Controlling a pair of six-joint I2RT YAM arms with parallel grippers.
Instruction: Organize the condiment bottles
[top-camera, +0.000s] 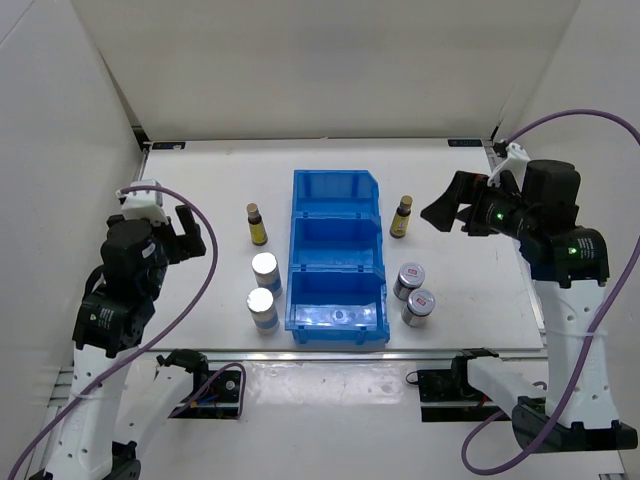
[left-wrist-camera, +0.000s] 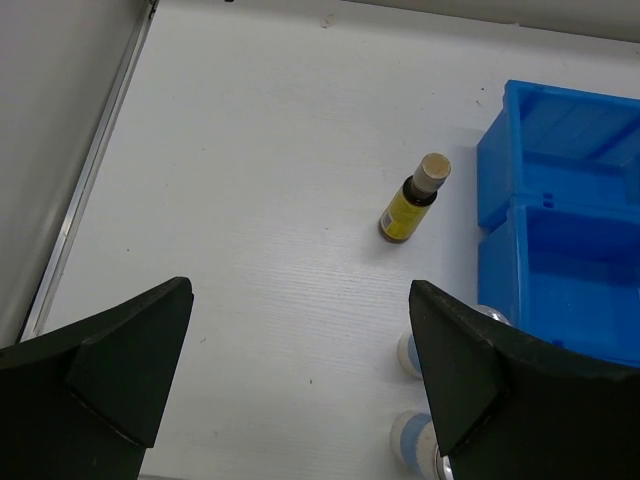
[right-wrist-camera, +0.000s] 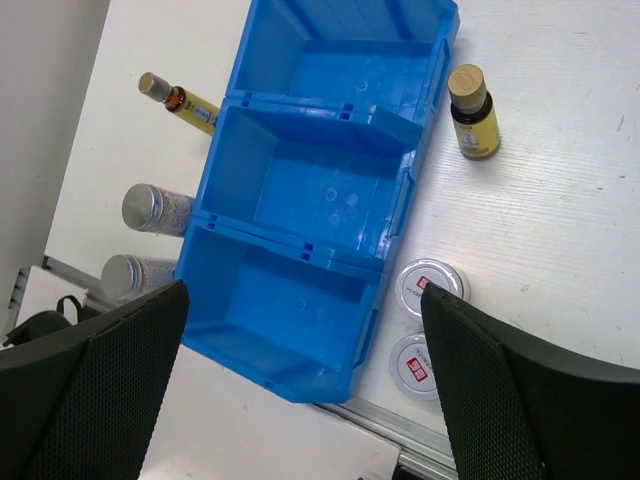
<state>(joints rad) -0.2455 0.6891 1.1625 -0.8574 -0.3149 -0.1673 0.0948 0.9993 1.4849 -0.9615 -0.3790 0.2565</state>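
The condiment bottles stand upright on the white table on either side of the blue bin (top-camera: 296, 232). On its left are a slim brown bottle (top-camera: 257, 224) and two white bottles (top-camera: 266, 272) (top-camera: 261, 308). On its right are another brown bottle (top-camera: 402, 217) and two grey bottles (top-camera: 409, 281) (top-camera: 418, 308). My left gripper (top-camera: 185, 235) hangs open at the left, holding nothing; its wrist view shows the brown bottle (left-wrist-camera: 410, 200) ahead. My right gripper (top-camera: 455, 205) hangs open above the right side, looking down on the bin (right-wrist-camera: 310, 112) and the grey bottles (right-wrist-camera: 428, 287).
The bin has three compartments in a row, all bare inside. White walls close off the back and both sides. A metal rail (top-camera: 350, 350) runs along the table's near edge, with cables and clamps below it.
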